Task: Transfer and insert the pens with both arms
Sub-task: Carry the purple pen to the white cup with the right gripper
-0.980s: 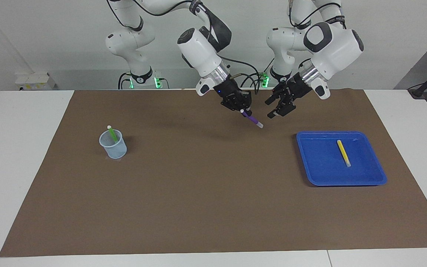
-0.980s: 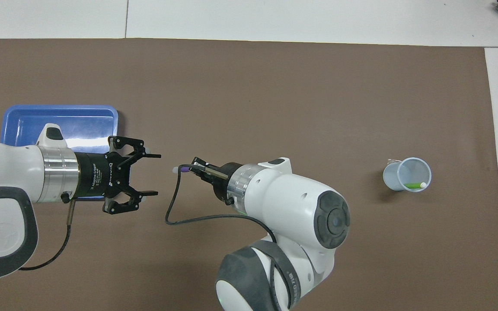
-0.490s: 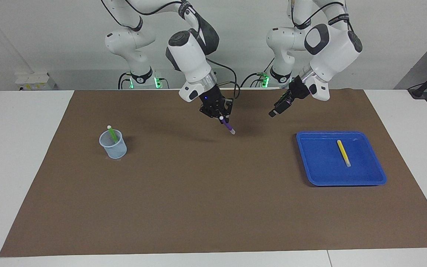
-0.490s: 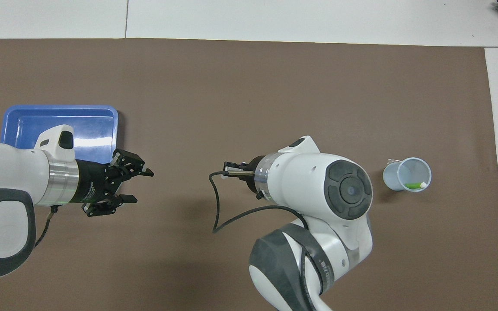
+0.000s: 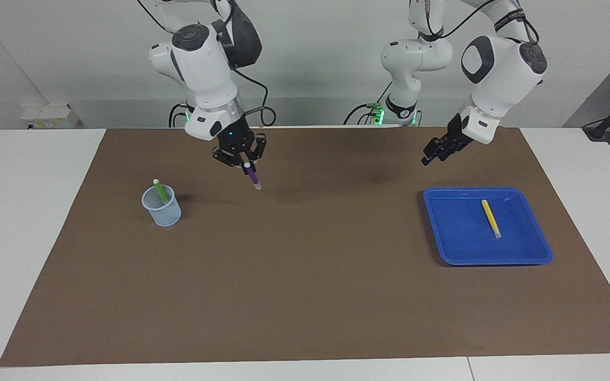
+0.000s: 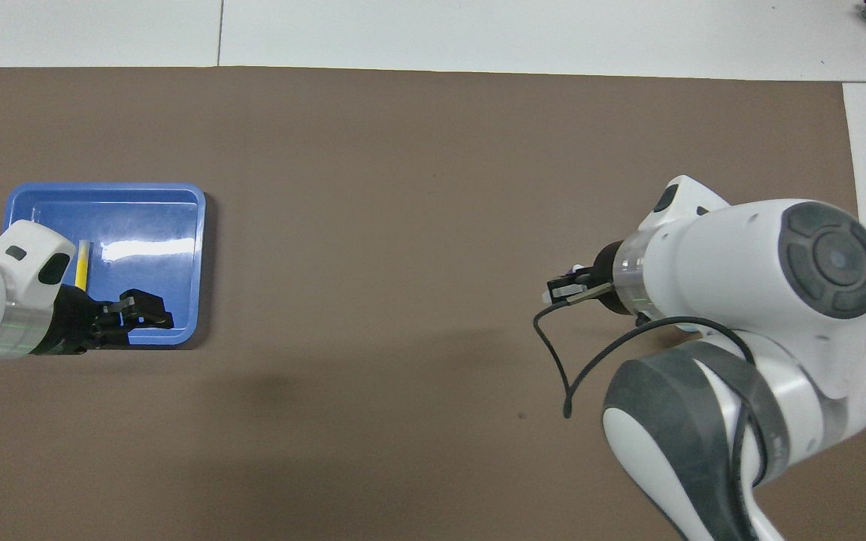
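Note:
My right gripper (image 5: 245, 163) is shut on the purple pen (image 5: 253, 179), which hangs tip-down over the mat beside the clear cup (image 5: 161, 207). The green pen (image 5: 160, 191) stands in that cup. In the overhead view the right arm covers the cup, and only a bit of the purple pen (image 6: 576, 268) shows at the right gripper (image 6: 564, 288). The yellow pen (image 5: 491, 218) lies in the blue tray (image 5: 458, 248). My left gripper (image 5: 435, 153) hangs open and holds nothing over the tray's edge nearest the robots (image 6: 149, 318).
A brown mat (image 5: 305, 275) covers most of the white table. The cup stands toward the right arm's end and the blue tray (image 6: 170, 203) toward the left arm's end. A black cable (image 6: 564, 376) loops off the right wrist.
The right arm has swung the purple pen from mid-table toward the cup. The left gripper has pulled away from the middle to the tray and narrowed its fingers.

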Controlling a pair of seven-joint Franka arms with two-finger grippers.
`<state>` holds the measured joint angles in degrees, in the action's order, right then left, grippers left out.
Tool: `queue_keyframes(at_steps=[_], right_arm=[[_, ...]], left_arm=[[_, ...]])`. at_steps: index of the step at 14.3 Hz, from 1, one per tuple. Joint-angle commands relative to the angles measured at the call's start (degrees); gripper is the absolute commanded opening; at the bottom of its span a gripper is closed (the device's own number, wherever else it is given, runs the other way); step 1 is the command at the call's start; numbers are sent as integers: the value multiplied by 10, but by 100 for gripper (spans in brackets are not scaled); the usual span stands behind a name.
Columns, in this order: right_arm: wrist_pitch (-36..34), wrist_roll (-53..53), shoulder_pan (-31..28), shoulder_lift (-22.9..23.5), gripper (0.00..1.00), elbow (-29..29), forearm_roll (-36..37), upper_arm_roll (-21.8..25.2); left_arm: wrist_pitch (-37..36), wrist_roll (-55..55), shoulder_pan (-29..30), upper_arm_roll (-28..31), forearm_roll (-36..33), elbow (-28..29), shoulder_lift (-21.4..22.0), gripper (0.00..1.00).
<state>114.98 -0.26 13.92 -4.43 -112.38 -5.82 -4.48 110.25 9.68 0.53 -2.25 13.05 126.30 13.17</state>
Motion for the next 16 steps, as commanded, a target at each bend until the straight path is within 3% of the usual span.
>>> queue_keyframes(at_steps=[1,5,7,11,16], right_arm=[[-35,-131,-50,-14,0,-5,68,-8],[-47,-271,-128,-22,0,-21,92,-8],[-45,-303,-154,-39,0,-59,92,-8],[-1,-318,-188,-66,0,-129,92,-6],[62,-313,-192,-64,0,-169,92,-6]], left_arm=[[-2,-101,32,-3,-44,4,13,74],[20,-206,79,-3,-77,4,3,74],[41,-215,90,-3,-81,4,-16,74],[96,-220,105,-2,-98,-4,-65,74],[164,-234,125,-2,-121,-20,-125,74]])
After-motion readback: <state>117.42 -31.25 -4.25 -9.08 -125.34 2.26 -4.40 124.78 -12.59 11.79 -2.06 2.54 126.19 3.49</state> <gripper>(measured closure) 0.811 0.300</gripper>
